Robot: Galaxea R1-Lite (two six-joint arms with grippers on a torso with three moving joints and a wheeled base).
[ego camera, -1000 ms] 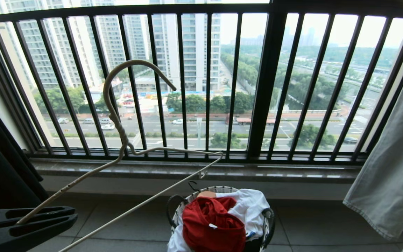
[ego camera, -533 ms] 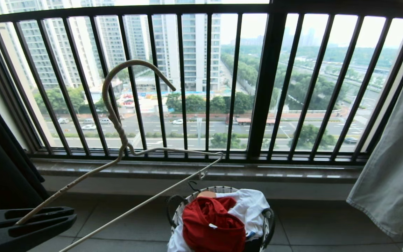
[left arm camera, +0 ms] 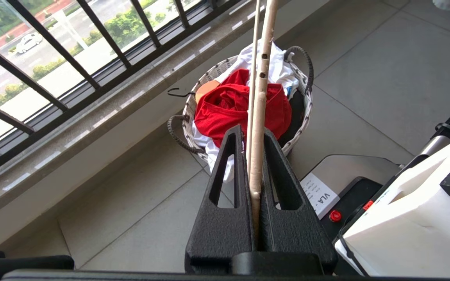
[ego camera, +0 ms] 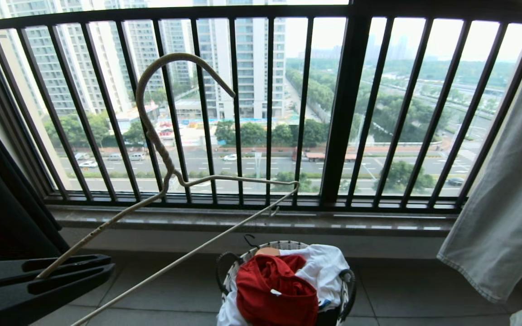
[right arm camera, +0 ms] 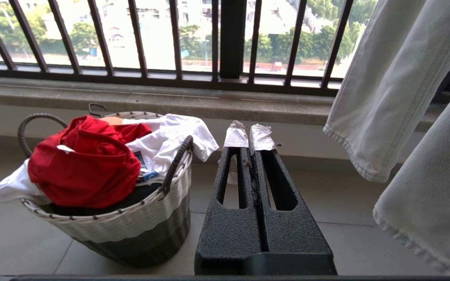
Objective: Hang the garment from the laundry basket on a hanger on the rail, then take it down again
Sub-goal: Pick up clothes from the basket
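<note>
my left gripper [ego camera: 43, 276], a black two-fingered pincer low at the left of the head view, is clamped tight on one shoulder arm of the thin cream-white wire hanger [ego camera: 161, 149]; the wrist view shows the wire pinched between the fingers [left arm camera: 225, 203]. the hanger's lower bar runs off the bottom edge of the head view, so its far corner is cut off. the grey holed rail appears in no view.

the red short-sleeved t-shirt [ego camera: 277, 290] lies bunched on top in the small round white woven basket with black looped cord handles [ego camera: 347, 290], on the tiled floor below the window sill. its lettering and chest graphic are folded out of sight; only a small white label shows. a white garment [ego camera: 322, 267] lies under and beside it, and the basket's lower part is cut off in the head view.

my right gripper [right arm camera: 250, 156] sits near the basket, fingers pressed together on nothing, with crumpled tape on the tips. pale grey-green cloth [ego camera: 501, 203] hangs at the right, partly out of frame.

against the earlier frame, the hanger's hook stands higher against the black window bars [ego camera: 347, 104], and my left gripper is slightly up too.
</note>
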